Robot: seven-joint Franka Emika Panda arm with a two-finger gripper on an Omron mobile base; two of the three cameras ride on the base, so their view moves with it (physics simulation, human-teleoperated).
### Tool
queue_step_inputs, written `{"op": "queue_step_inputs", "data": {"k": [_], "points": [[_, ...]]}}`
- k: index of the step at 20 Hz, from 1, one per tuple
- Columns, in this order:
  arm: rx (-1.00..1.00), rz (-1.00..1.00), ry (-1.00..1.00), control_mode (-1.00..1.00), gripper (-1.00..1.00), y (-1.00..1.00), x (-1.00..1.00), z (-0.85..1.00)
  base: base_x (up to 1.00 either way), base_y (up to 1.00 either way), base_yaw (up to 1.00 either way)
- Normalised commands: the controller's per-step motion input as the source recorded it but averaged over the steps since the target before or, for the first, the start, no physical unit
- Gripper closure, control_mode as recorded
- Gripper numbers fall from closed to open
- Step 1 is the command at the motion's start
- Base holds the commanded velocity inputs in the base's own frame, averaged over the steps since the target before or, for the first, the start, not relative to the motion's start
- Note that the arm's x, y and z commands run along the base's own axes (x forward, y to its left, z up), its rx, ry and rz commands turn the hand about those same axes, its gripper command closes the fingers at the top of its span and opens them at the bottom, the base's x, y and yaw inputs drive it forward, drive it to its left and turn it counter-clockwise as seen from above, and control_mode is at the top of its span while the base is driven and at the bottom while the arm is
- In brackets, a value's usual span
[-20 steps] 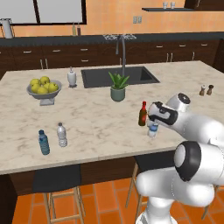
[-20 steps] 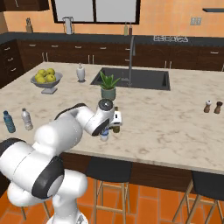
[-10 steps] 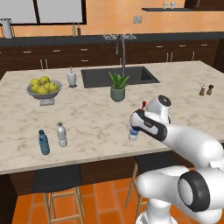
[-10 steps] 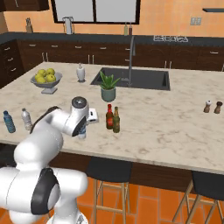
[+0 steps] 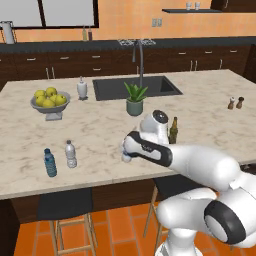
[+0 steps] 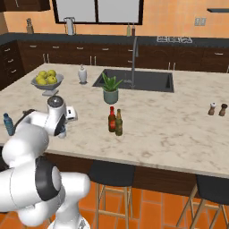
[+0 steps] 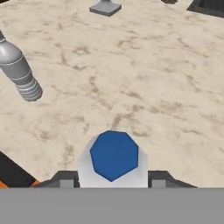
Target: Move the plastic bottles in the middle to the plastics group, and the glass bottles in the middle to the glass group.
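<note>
The pincer (image 7: 113, 183) is gripping the little plastic water bottle (image 7: 113, 156) by its body, carrying it over the bench (image 5: 100, 135) near the front edge, and it's looking light, slick and squashy.

Fruit bowl (image 5: 48, 106), white dispenser (image 5: 82, 88), potted plant (image 5: 134, 99) beside sink (image 5: 135, 87).

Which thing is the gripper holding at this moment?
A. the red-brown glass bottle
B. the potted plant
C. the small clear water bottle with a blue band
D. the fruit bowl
C. The gripper is closed on the small water bottle, which sits between its fingers in the hand view, while the red-brown bottle, the potted plant and the fruit bowl stand apart on the counter.
</note>
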Motion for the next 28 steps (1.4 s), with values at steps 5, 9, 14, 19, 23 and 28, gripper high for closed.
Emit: {"op": "queue_step_inputs", "data": {"k": [5, 9, 14, 19, 23, 28], "points": [[0.00, 0.07, 0.00, -1.00, 1.00, 1.00, 0.26, 0.28, 0.00, 0.00, 0.00], [0.00, 0.04, 0.00, -1.00, 1.00, 0.99, 0.45, 0.22, 0.00, 0.00, 0.00], [0.00, 0.07, 0.02, -1.00, 1.00, 0.60, 0.11, 0.00, 0.00, 0.00, 0.00], [0.02, 0.07, 0.00, -1.00, 1.00, -0.05, 0.02, -0.17, 0.00, 0.00, 0.00], [0.00, 0.00, 0.00, -1.00, 1.00, -0.03, 0.00, 0.00, 0.00, 0.00, 0.00], [-0.10, 0.00, 0.00, -1.00, 1.00, 0.03, 0.05, 0.00, 0.00, 0.00, 0.00]]}}
